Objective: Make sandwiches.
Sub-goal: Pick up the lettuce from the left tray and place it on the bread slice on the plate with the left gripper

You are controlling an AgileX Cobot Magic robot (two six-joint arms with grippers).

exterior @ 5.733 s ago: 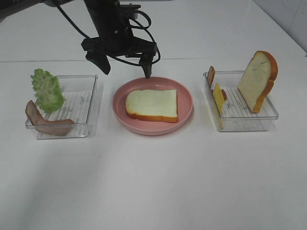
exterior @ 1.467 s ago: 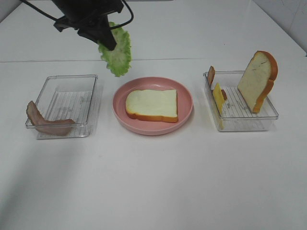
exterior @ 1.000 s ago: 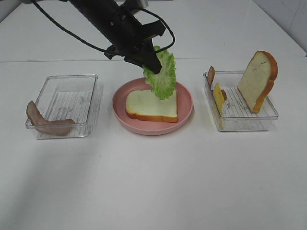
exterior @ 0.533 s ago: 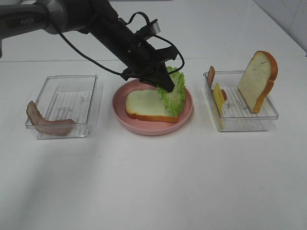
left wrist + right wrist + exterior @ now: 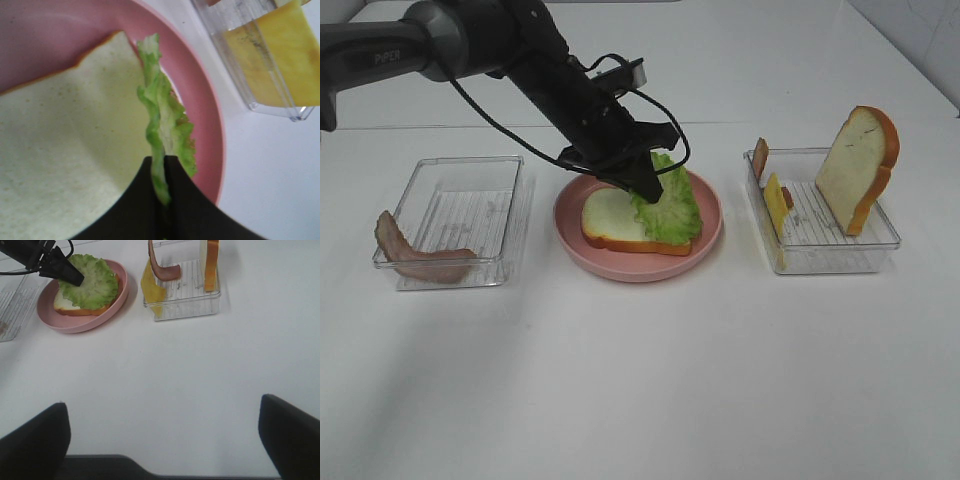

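A white bread slice (image 5: 608,216) with an orange-brown crust lies on the round pink plate (image 5: 568,228). My left gripper (image 5: 646,186) is shut on a ruffled green lettuce leaf (image 5: 672,208) and holds it low, draped over the right half of that slice. The left wrist view shows the lettuce (image 5: 162,125) pinched edge-on between the dark fingers (image 5: 142,200), over the bread (image 5: 60,145). My right gripper (image 5: 160,440) is open and empty over bare table, apart from the plate (image 5: 80,322); the exterior view does not show it.
A clear tray (image 5: 825,255) on the right holds an upright bread slice (image 5: 860,165), a yellow cheese slice (image 5: 777,205) and a bacon strip (image 5: 760,157). A clear tray (image 5: 460,215) on the left holds a bacon strip (image 5: 420,262).
My left gripper took the lettuce from the left tray, carried it right over the plate and lowered it. In the last half second the leaf settled flatter onto the bread.
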